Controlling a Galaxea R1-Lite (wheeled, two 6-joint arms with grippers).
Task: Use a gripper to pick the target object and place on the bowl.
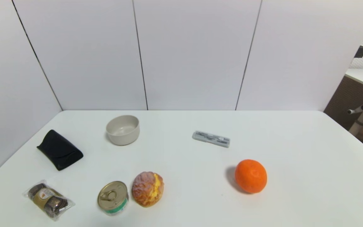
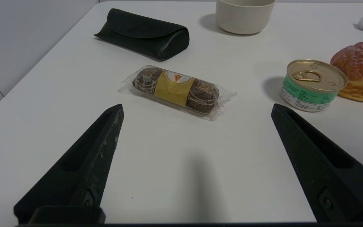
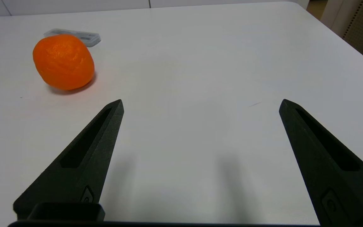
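Both grippers, left (image 2: 197,108) and right (image 3: 200,104), I see spread wide, holding nothing; the bun (image 1: 147,189) sits close beside the can (image 1: 113,197), bowl (image 1: 123,129) well beyond.

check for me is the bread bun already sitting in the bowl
No, the bread bun lies on the table beside the tin can, and the bowl is empty.

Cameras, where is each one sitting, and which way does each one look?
Head view: sits high on the robot, looking forward and down at the white table, with the bowl, bun and orange; no arm shows.
Left wrist view: sits low on the left arm, looking past the open left tool toward a wrapped snack, tin can and the bun.
Right wrist view: sits low on the right arm, looking past the open right tool toward the orange.
Shared: head and left wrist both show the bun and bowl.
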